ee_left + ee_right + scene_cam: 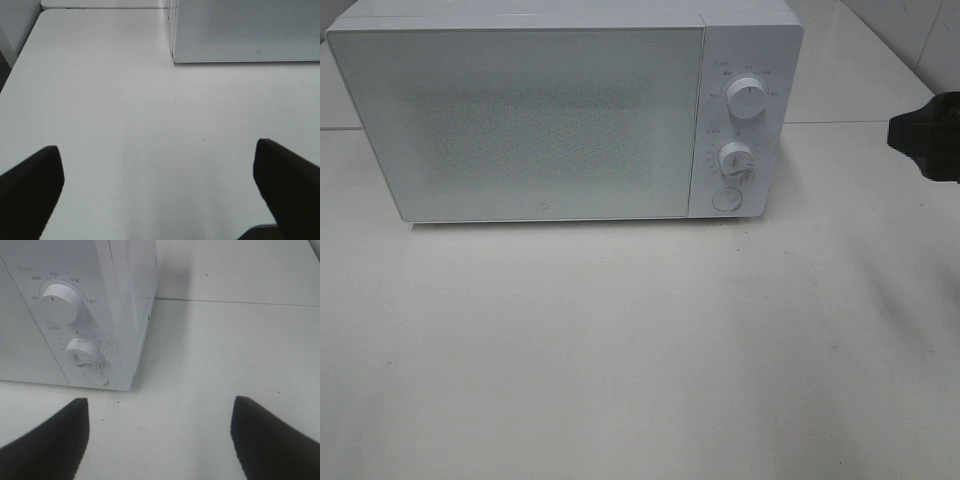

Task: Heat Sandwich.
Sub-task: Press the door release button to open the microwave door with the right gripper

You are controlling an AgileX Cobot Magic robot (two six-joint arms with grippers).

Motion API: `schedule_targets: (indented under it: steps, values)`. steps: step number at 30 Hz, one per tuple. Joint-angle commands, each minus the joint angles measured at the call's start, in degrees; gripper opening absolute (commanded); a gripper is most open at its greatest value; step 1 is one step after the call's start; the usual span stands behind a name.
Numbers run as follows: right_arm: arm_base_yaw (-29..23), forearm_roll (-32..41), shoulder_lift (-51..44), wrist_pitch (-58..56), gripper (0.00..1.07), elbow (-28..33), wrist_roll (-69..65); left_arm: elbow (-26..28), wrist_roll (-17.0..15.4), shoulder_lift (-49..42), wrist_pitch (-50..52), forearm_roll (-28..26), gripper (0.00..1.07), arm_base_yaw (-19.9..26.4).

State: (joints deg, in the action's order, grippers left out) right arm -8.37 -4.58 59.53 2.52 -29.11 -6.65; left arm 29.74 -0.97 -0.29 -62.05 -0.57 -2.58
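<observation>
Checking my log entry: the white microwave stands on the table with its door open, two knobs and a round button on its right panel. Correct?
No: the door is shut, as the exterior high view shows. The microwave on the table, two knobs and round button are right.

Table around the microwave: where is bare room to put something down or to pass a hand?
The table in front of the closed microwave is bare, from its front to the near edge. A narrower free strip lies right of its knob panel, where the open right gripper hangs. Nowhere looks crowded.
</observation>
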Motion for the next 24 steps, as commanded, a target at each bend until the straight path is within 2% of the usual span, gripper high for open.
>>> schedule_targets:
  steps: [1,12,24]
  values:
    - [0.3,-0.2,2.2,7.7,0.75,2.3,-0.5,-0.1,-0.1,-1.0,0.7,-0.1,0.98,-0.2]
    - [0.3,0.4,7.6,29.2,0.75,12.1,0.1,-0.1,-0.1,-1.0,0.7,-0.1,0.98,-0.2]
    - [0.2,6.0,18.7,41.4,0.75,16.0,3.0,-0.1,-0.1,-1.0,0.7,-0.1,0.98,-0.2]
